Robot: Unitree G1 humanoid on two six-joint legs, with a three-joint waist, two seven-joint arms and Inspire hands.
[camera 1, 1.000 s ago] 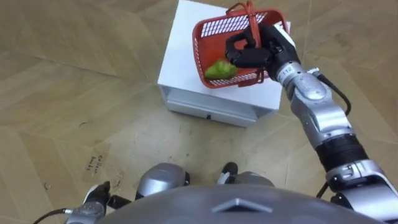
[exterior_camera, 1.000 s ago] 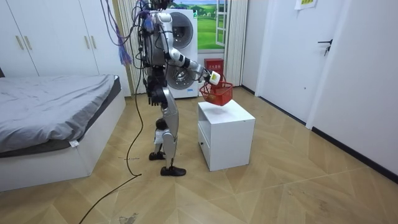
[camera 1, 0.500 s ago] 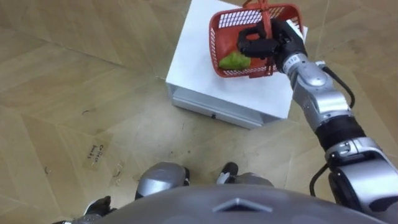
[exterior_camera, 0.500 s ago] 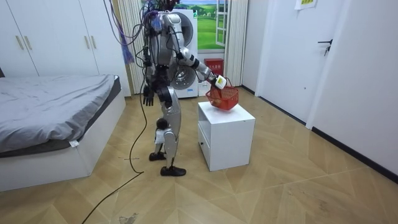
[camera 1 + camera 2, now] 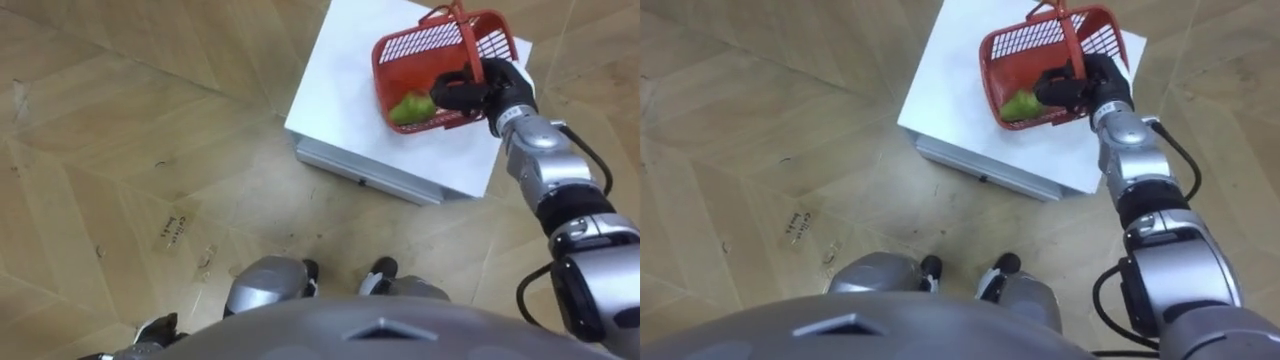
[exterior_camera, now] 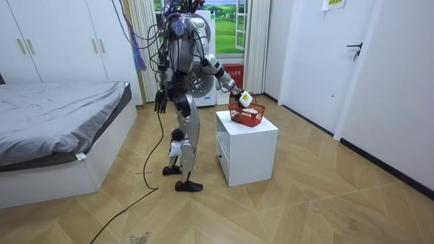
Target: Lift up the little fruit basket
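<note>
A red mesh fruit basket (image 5: 440, 45) with a green fruit (image 5: 410, 108) inside sits low over the top of a white cabinet (image 5: 340, 95), tilted; whether it touches the top I cannot tell. My right hand (image 5: 482, 88) reaches in from the right, its fingers curled round the basket's red handle (image 5: 462, 40) near the rim. In the room view the basket (image 6: 247, 116) is at the cabinet's (image 6: 247, 152) top, held by the right hand (image 6: 244, 99) on an outstretched arm. My left hand (image 6: 160, 102) hangs by my side with relaxed fingers.
I stand on a wooden floor (image 5: 120, 150) beside the cabinet, which has a drawer (image 5: 370, 175) in its front. A bed (image 6: 61, 115) lies on the room view's left, a washing machine (image 6: 203, 61) behind me, a door (image 6: 356, 68) on the right.
The right hand has lowered the basket from well above the cabinet down to its top and carried it further from my body. The eye view has shifted with my trunk.
</note>
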